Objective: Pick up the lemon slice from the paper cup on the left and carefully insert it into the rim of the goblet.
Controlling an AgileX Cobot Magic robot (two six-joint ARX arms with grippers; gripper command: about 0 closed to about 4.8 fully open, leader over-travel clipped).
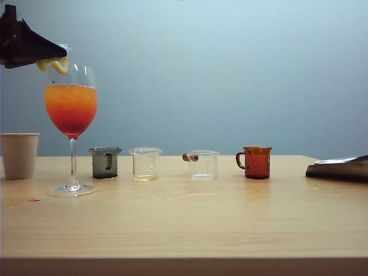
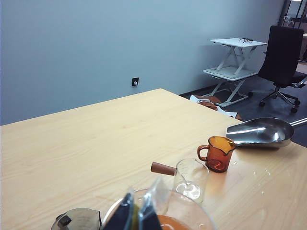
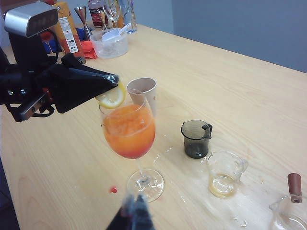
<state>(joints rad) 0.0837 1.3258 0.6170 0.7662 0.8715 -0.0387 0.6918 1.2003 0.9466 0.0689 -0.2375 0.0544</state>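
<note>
The goblet (image 1: 71,109) stands at the table's left with an orange-to-red drink; it also shows as goblet (image 3: 129,127) and goblet (image 2: 189,211). My left gripper (image 1: 54,57) is a black wedge up at the goblet's rim, shut on the yellow lemon slice (image 1: 53,65). In the right wrist view the lemon slice (image 3: 112,97) overlaps the rim on the side toward the left gripper (image 3: 113,79). I cannot tell whether it sits on the glass. The white paper cup (image 1: 19,155) stands left of the goblet. My right gripper (image 3: 135,211) hovers, blurred and shut, high above the table.
Right of the goblet runs a row: a grey beaker (image 1: 105,162), a clear beaker (image 1: 145,164), a clear beaker with a wooden handle (image 1: 202,165) and an amber mug (image 1: 256,162). A steel scoop (image 1: 339,168) lies at the far right. Bottles and a bowl (image 3: 109,43) stand beyond the cup.
</note>
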